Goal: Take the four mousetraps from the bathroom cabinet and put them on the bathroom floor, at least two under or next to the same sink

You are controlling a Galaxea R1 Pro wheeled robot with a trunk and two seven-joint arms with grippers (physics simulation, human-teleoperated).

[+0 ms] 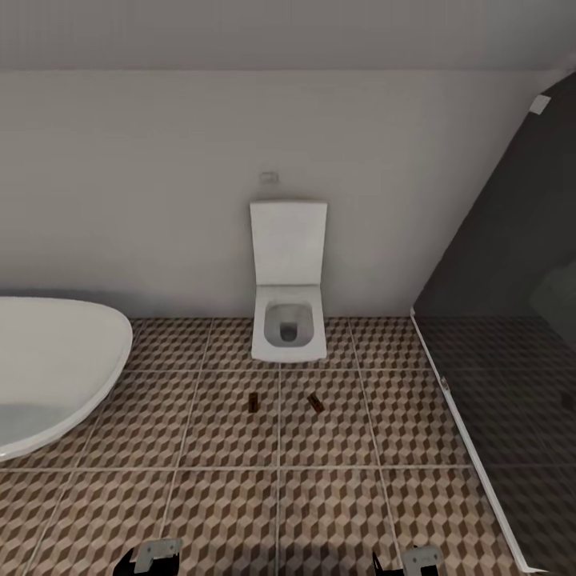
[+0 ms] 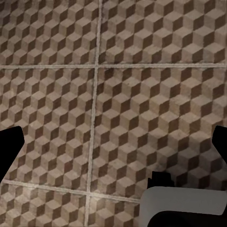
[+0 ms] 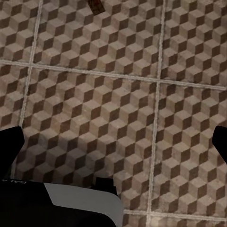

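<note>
Your left gripper [image 2: 113, 142] and right gripper [image 3: 113, 142] are hanging wide apart, carrying nothing. Two mousetraps [image 1: 254, 403] [image 1: 315, 404] are lying, seemingly flat, on the bathroom floor [image 1: 224, 496] before the toilet [image 1: 288, 320]; you're likely heading to fetch more.

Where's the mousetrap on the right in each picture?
Head view: right-hand mousetrap on the floor tiles, in front of the toilet.
Right wrist view: a mousetrap, probably the same one, at the picture's edge.
Left wrist view: cube-patterned floor tiles, the shared landmark.
</note>
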